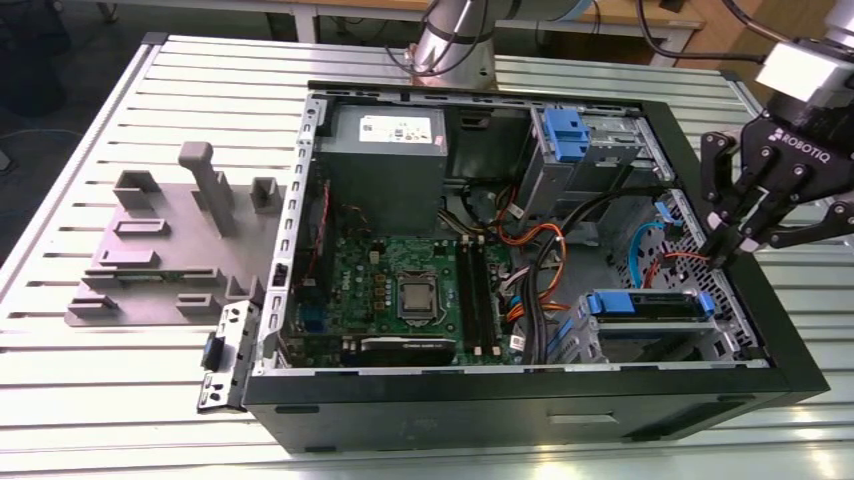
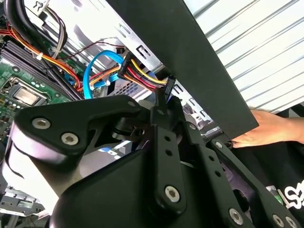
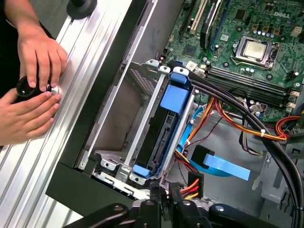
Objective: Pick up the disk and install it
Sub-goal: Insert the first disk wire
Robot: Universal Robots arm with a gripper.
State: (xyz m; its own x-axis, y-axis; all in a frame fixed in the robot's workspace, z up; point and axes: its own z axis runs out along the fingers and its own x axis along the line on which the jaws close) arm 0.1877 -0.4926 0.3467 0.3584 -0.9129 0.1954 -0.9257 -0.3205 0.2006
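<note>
Case (image 1: 534,405) lies open on the slatted table (image 1: 120,400), with free room over the board. Disk (image 1: 647,305) sits in its cage, below and just inboard of the jaws, with blue rails along its edges. Gripper (image 1: 729,244) hangs at the case wall, its jaws drawn together with nothing seen between them. A wired connector (image 3: 190,184) lies just beside the tips. Outboard of the wall, a person's hands (image 3: 40,54) rest on the table.

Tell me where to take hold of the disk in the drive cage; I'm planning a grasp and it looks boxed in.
Probably by the blue plastic rail along its exposed edge, coming straight in through the case's open side. The disk stands on edge in the metal cage, so its flat faces are walled off, and the cables crowd the motherboard side.
</note>
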